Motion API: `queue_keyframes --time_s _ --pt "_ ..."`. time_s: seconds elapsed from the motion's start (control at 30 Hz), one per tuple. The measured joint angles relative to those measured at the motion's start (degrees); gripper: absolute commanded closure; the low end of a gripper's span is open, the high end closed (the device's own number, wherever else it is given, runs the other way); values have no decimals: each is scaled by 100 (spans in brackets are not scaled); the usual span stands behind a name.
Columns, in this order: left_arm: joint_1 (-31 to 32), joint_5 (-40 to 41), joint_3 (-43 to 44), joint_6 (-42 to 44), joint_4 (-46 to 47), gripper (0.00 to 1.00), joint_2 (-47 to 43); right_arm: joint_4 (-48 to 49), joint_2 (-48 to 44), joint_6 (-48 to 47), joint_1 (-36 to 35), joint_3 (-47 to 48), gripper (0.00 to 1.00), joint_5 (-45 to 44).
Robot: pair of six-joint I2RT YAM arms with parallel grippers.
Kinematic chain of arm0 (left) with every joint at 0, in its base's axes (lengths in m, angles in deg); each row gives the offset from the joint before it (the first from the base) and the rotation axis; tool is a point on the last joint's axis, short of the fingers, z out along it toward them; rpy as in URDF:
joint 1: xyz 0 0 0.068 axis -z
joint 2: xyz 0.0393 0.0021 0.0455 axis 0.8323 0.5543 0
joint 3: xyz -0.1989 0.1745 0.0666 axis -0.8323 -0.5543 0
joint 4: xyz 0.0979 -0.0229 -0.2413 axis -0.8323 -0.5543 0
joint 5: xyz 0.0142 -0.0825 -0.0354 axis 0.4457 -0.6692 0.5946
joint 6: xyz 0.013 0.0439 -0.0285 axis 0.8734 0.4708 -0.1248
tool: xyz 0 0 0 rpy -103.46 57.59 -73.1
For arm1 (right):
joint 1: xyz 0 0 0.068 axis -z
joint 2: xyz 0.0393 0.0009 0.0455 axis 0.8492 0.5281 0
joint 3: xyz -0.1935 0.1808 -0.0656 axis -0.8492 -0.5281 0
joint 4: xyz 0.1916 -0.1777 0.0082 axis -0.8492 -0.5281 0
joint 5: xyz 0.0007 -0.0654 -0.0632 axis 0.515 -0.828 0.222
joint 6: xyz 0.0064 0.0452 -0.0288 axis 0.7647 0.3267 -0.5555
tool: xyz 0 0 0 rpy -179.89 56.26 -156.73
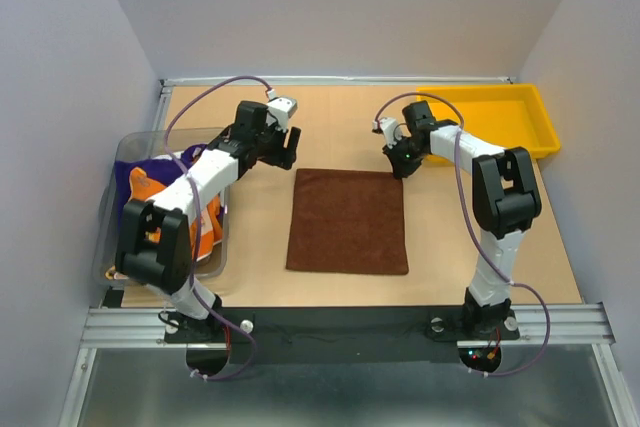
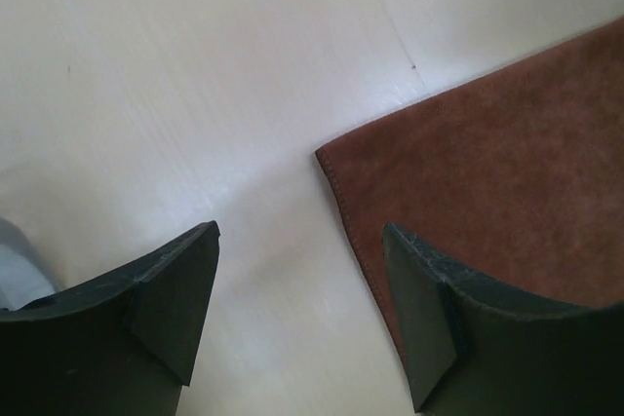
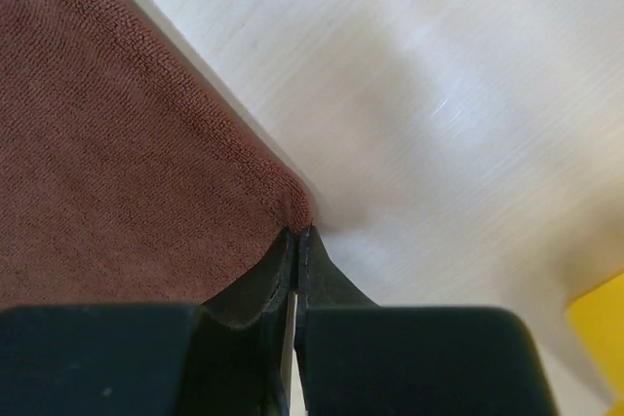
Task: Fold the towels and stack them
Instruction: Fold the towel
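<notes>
The right gripper (image 3: 296, 241) is pinching the brown towel (image 1: 347, 219) at its one-o'clock corner; the left gripper (image 2: 300, 241), jaws wide, is straddling the eleven-o'clock corner (next, probably: close, then fold).

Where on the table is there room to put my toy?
Bare table lies between the brown towel and the clear bin, and right of the towel toward the table's edge. It is crowded at the towel's far corners, where the left tool and right tool sit.
</notes>
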Motion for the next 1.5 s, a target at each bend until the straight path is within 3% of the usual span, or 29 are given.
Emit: queue_keyframes --time_s 0.3,0.5,0.7,1.13,1.5 --pt "107 -223 1556 1058 -741 35 1915 -4 555 -654 -57 769 99 -133" --pt "107 -492 2162 1443 -1283 45 2702 0 623 -765 -111 859 99 -197" --pt "107 -798 2774 1641 -1657 49 3305 2 623 -802 -170 863 99 -317" --pt "107 -973 2850 1779 -1965 49 3477 9 623 -804 -195 861 99 -372" --pt "166 -822 2817 1665 -1947 65 3541 15 623 -800 -197 859 99 -387"
